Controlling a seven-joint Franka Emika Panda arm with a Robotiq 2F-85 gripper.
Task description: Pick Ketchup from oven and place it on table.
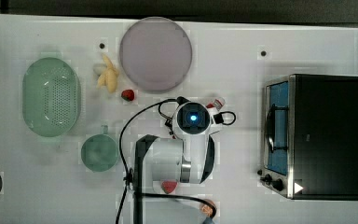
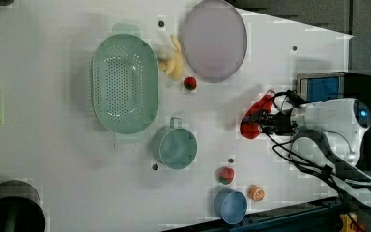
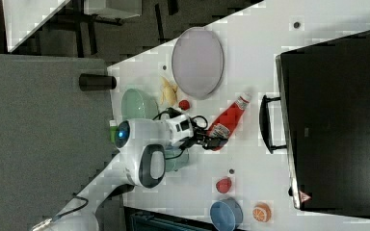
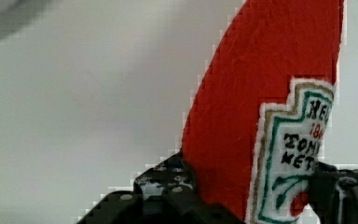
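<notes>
Working the top view left to right: green perforated plastic colander (image 1: pixel 51 96) at nine o'clock, green mug (image 1: pixel 99 152) toward seven, banana bunch (image 1: pixel 108 74) and small red strawberry (image 1: pixel 127 95) at eleven, round grey plate (image 1: pixel 155 53) at twelve, then my gripper (image 3: pixel 211 140), then the silver-framed toaster oven (image 1: pixel 324 135) with its blue glass door at three. Jaws are clamped on the base end of the red squeeze ketchup bottle (image 3: pixel 226 121); the wrist view has black fingers (image 4: pixel 161 189) either side of the label. The bottle is already out of the oven, held over the white table (image 1: pixel 242 70), cap aimed past the oven handle. I read this as the placing step, most of the task done. To do it well I'd lower straight down onto the bare patch between plate and oven, keep clear of the strawberry, let the bottle's length touch before letting go, then lift away without dragging it.
</notes>
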